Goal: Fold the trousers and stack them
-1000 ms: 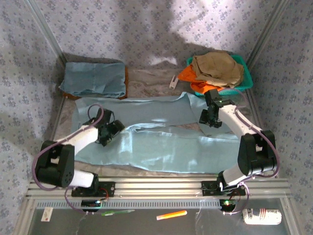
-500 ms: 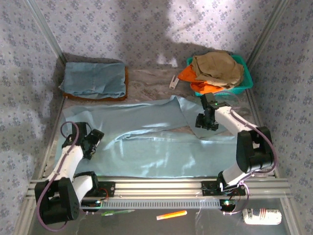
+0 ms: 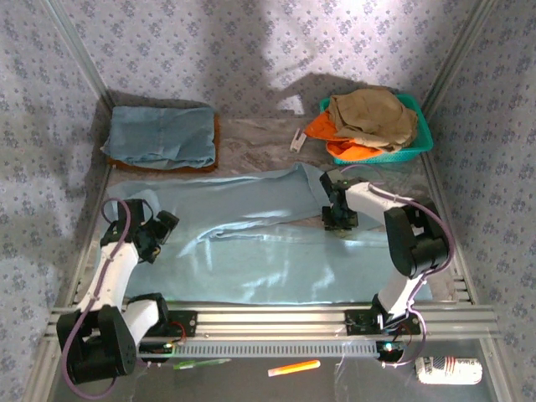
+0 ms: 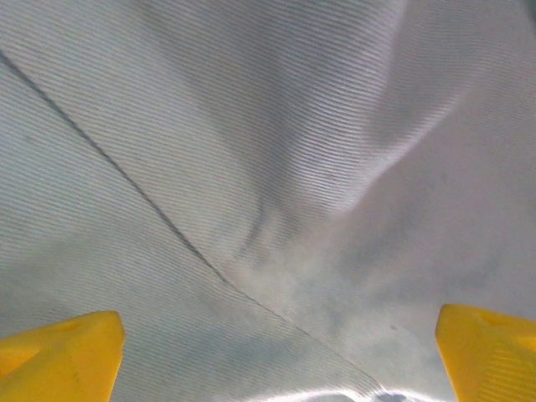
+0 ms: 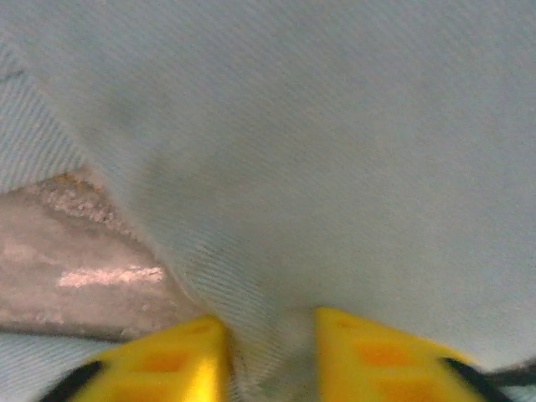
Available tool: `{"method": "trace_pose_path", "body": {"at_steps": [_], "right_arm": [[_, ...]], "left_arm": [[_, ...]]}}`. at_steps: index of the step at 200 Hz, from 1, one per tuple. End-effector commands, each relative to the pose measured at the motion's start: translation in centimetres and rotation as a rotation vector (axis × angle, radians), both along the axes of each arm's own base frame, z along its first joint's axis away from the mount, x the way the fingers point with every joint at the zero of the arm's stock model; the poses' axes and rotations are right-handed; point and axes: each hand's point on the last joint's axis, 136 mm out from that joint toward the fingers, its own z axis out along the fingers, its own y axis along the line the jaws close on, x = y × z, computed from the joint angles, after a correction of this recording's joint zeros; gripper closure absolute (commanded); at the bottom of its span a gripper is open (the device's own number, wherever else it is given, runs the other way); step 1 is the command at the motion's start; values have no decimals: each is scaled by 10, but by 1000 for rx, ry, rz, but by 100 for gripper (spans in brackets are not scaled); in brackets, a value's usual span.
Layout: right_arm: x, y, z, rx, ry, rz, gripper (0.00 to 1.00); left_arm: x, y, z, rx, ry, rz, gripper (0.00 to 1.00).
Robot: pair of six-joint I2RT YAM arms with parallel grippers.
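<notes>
The pale grey-blue trousers [image 3: 268, 251] lie spread flat across the table, both legs running left to right. My left gripper [image 3: 157, 233] hovers low over their left end, open, its yellow fingertips [image 4: 59, 356] wide apart above seamed cloth [image 4: 276, 167]. My right gripper [image 3: 337, 219] sits at the right end of the far leg, near the gap between the legs. It is shut on a pinched fold of the trousers [image 5: 276, 167], which bunches between the yellow fingers [image 5: 167, 360]. Bare table [image 5: 75, 251] shows beside that fold.
A folded blue-grey garment [image 3: 162, 136] rests on a brown board at the back left. A teal basket [image 3: 419, 138] at the back right holds a tan garment [image 3: 373, 113] and an orange one [image 3: 322, 126]. A small white tag [image 3: 297, 139] lies between them. Patterned walls close in both sides.
My right gripper slid left along the far leg's end and closed on the cloth. My left arm swung out to the trousers' left end, staying open.
</notes>
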Motion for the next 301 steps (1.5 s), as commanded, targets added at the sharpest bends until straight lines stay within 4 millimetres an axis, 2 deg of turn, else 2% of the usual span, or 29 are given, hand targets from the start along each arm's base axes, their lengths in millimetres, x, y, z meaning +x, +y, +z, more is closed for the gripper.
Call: {"method": "trace_pose_path", "body": {"at_steps": [1,5,23,53,77,82,104,118,130,151,185,208,220,244,270,280,295,299,301], "right_arm": [[3,-2,5,-17,-28,-18,96],[4,-1,10,-19,-40,-18,100],[9,-2,38,-40,-106,-28,100],[14,-6,105,2,-269,-53,100],[16,-10,155,60,-365,-63,100],[22,-8,177,94,-410,-61,100],[24,2,225,182,-483,-22,100],[19,16,252,236,-514,26,100],[11,30,269,284,-529,71,100],[-8,52,289,369,-541,131,100],[-44,83,296,471,-523,206,100],[-52,77,291,485,-521,169,100],[-39,60,283,457,-525,99,100],[3,18,253,435,-494,-73,100],[57,-48,215,350,-471,-272,100],[72,-63,199,350,-438,-332,100],[95,-101,177,303,-396,-436,100],[100,-114,172,273,-385,-466,91],[103,-122,170,253,-384,-483,82]], "left_arm": [[-3,-20,9,-89,-43,-27,5],[-3,-21,12,-89,-49,-32,5],[-2,-27,27,-86,-77,-56,5],[9,-40,60,-25,-166,-143,7],[25,-70,78,64,-198,-292,8],[28,-78,81,79,-202,-327,8],[42,-115,83,134,-198,-470,7],[48,-134,81,149,-194,-530,7],[50,-145,77,151,-188,-562,6],[50,-155,71,152,-178,-590,6],[46,-152,68,168,-179,-591,6],[44,-149,67,177,-183,-587,5],[45,-149,67,176,-186,-585,5],[49,-153,65,172,-182,-596,5],[55,-159,62,179,-171,-624,5],[59,-161,62,184,-170,-636,5],[66,-165,63,191,-174,-653,5],[68,-167,64,192,-173,-658,5],[69,-167,64,192,-173,-660,4]]}}
